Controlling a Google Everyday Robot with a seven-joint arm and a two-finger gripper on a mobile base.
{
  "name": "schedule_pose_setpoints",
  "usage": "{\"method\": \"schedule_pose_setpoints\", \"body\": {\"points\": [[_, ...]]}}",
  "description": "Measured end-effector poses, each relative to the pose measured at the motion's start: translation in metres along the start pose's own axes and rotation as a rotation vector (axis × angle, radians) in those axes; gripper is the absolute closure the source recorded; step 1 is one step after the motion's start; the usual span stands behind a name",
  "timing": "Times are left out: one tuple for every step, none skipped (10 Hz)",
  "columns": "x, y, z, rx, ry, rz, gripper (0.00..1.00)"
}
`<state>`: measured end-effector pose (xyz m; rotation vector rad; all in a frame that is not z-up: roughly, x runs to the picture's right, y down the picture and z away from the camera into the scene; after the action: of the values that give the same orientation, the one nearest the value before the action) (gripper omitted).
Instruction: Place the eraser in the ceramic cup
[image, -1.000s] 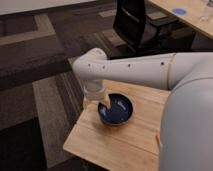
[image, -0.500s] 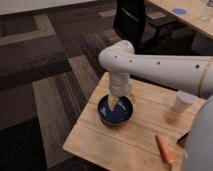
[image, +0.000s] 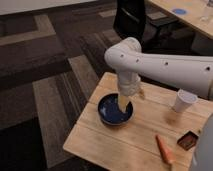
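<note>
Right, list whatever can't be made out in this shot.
All in the camera view:
- Bowl: part of its inside is hidden by the gripper, which hangs over it.
- Cup: its contents are hidden by its own wall.
- Eraser: too small and blurred for surface detail.
- Arm: its base is cut off by the right edge.

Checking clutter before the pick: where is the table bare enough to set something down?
The table is bare at its near-left corner, beside the bowl, and between bowl and cup. Crowded at near right: carrot and eraser lie close together. The gripper hangs over the bowl.
</note>
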<state>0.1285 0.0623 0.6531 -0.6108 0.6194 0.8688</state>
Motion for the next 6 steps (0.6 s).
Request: {"method": "schedule_pose_setpoints", "body": {"points": [[0.004, -0.006, 0.002, 0.002, 0.000, -0.005, 0.35], [0.009, -0.017, 0.005, 0.003, -0.008, -0.028, 0.35], [0.015, -0.026, 0.009, -0.002, -0.018, -0.064, 0.35], [0.019, -0.035, 0.013, -0.010, -0.034, -0.103, 0.35], [0.025, -0.044, 0.020, -0.028, -0.060, -0.162, 0.35], [0.031, -0.052, 0.023, -0.034, -0.076, -0.186, 0.35]]}}
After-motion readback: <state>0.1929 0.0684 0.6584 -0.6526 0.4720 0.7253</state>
